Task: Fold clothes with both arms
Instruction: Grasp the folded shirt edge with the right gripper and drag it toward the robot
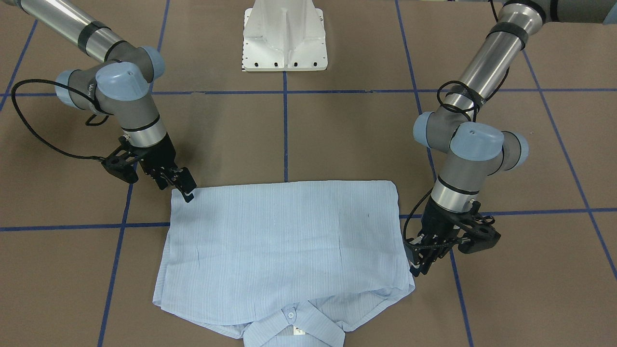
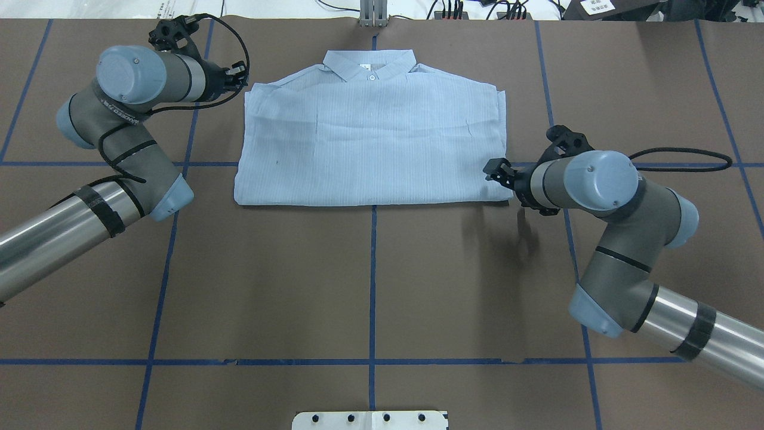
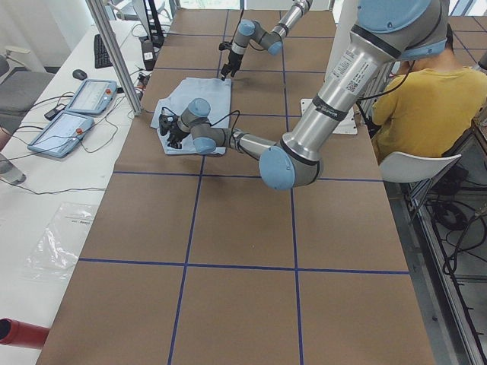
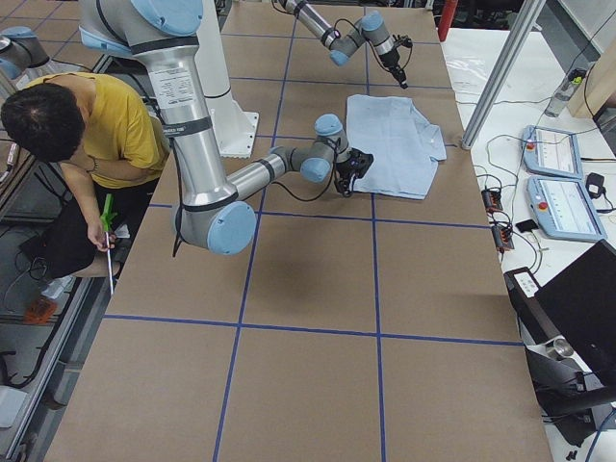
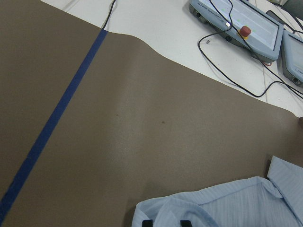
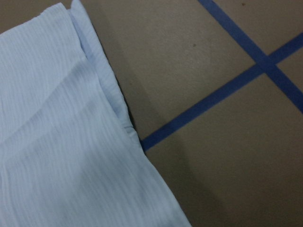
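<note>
The light blue striped shirt [image 2: 370,143] lies flat on the brown table, folded into a rectangle, with its collar [image 2: 369,64] on the far side from the robot. My left gripper [image 2: 242,76] is low at the shirt's far left corner by the collar. In the left wrist view its fingertips [image 5: 147,222] stand apart over the fabric [image 5: 213,208], holding nothing. My right gripper [image 2: 494,170] is at the shirt's right edge near the near corner and looks open and empty. The right wrist view shows only the shirt edge [image 6: 57,142], no fingers. In the front view the shirt [image 1: 284,241] has the left gripper [image 1: 418,267] on its right and the right gripper [image 1: 184,192] on its left.
Blue tape lines [image 2: 373,280] grid the table. The white pedestal base [image 2: 370,420] stands at the near edge. Control pendants with cables [image 5: 241,23] lie beyond the far edge. A person in yellow [image 4: 106,125] sits behind the robot.
</note>
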`<state>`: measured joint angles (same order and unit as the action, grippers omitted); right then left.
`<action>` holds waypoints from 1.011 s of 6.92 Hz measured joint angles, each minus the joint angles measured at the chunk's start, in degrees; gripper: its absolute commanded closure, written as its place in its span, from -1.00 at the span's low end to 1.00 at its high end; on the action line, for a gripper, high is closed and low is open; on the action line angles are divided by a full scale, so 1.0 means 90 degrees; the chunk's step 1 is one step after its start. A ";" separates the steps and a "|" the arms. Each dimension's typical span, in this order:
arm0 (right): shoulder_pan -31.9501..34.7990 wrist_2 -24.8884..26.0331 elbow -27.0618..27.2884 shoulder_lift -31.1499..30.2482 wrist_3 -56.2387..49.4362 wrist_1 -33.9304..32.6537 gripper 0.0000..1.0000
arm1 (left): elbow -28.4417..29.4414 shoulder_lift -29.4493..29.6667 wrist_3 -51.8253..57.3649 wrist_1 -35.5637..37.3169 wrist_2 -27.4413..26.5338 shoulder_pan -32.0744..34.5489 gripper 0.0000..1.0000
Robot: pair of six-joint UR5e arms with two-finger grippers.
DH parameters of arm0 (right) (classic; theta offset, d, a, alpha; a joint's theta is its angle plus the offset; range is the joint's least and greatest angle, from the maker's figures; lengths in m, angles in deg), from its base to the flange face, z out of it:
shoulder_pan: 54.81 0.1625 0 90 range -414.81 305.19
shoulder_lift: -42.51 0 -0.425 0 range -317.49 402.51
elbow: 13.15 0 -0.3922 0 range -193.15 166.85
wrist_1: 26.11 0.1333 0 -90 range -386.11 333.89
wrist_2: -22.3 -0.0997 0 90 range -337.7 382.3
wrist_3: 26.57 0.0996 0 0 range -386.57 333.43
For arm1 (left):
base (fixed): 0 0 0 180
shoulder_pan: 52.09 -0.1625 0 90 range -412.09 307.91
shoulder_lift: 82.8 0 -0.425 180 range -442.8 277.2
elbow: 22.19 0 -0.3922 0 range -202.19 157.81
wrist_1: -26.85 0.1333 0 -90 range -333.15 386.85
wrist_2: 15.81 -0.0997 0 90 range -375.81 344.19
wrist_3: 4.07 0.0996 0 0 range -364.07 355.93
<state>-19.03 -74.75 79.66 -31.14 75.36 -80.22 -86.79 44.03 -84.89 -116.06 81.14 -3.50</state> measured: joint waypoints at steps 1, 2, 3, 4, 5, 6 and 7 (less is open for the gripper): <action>-0.0019 -0.0105 -0.0021 -0.0184 0.0150 0.0308 0.07 | 0.0000 -0.0004 0.0003 0.0002 0.0000 -0.0004 0.37; -0.0023 -0.0142 -0.0047 -0.0205 0.0262 0.0343 0.48 | 0.0000 -0.0028 0.0004 0.0004 0.0000 -0.0010 0.37; -0.0006 -0.0161 -0.0069 -0.0120 0.0382 0.0202 0.48 | 0.0000 -0.0069 0.0005 0.0004 0.0000 -0.0014 0.37; 0.0030 -0.0170 -0.0064 0.0076 0.0459 -0.0057 0.47 | 0.0000 -0.0093 0.0005 0.0007 0.0000 -0.0016 0.37; 0.0081 -0.0178 -0.0051 0.0251 0.0490 -0.0327 0.49 | 0.0000 -0.0106 0.0005 0.0009 -0.0002 -0.0017 0.37; 0.0109 -0.0181 -0.0056 0.0349 0.0498 -0.0496 0.99 | 0.0000 -0.0116 0.0005 0.0009 -0.0007 -0.0017 0.37; 0.0133 -0.0182 -0.0058 0.0385 0.0500 -0.0566 1.00 | 0.0000 -0.0126 0.0005 0.0009 -0.0009 -0.0018 0.37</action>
<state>-17.83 -76.39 79.13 -27.68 79.86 -85.32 -86.79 42.90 -84.84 -115.97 81.06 -3.66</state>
